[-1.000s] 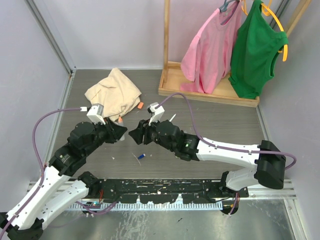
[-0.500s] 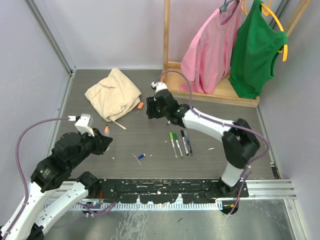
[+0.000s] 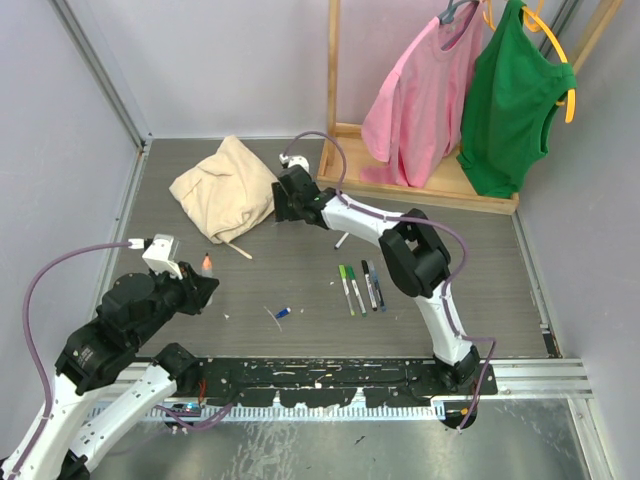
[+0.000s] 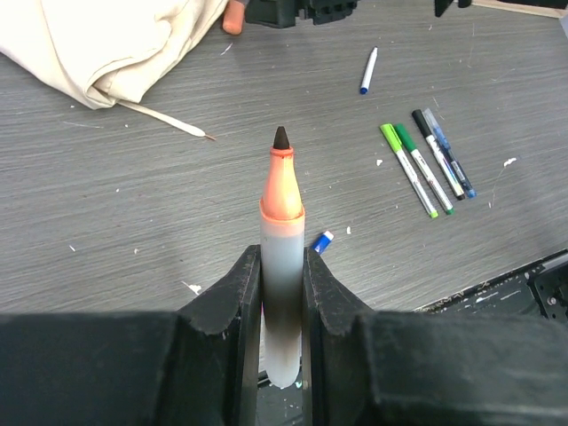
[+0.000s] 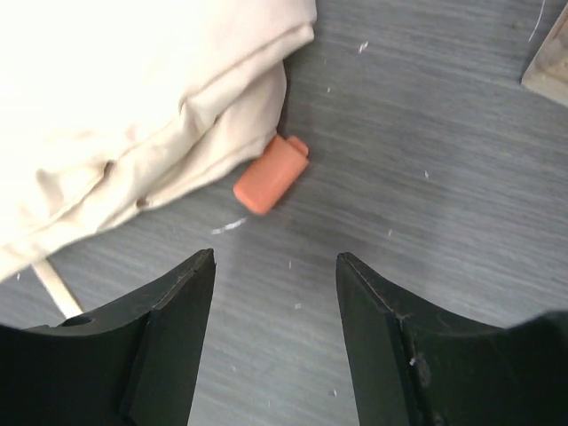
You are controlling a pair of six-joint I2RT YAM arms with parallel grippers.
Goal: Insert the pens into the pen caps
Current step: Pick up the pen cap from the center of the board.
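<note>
Orange pen point(image 4: 282, 204) grasped, no capping done yet.
Left pincer point(image 4: 282, 266) clamped it, tip bare; blue cap point(image 4: 323, 240) loose on tabletop point(image 4: 133, 222); four pens point(image 4: 424, 169) lay in a row; right pincer point(image 5: 275, 259) spread wide over orange cap point(image 5: 271, 173) by cloth point(image 5: 106, 106).

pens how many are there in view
6. One orange-tipped pen in the left gripper; one white pen lying alone; four side by side: two green, one black, one blue. The cloth may hide more.
</note>
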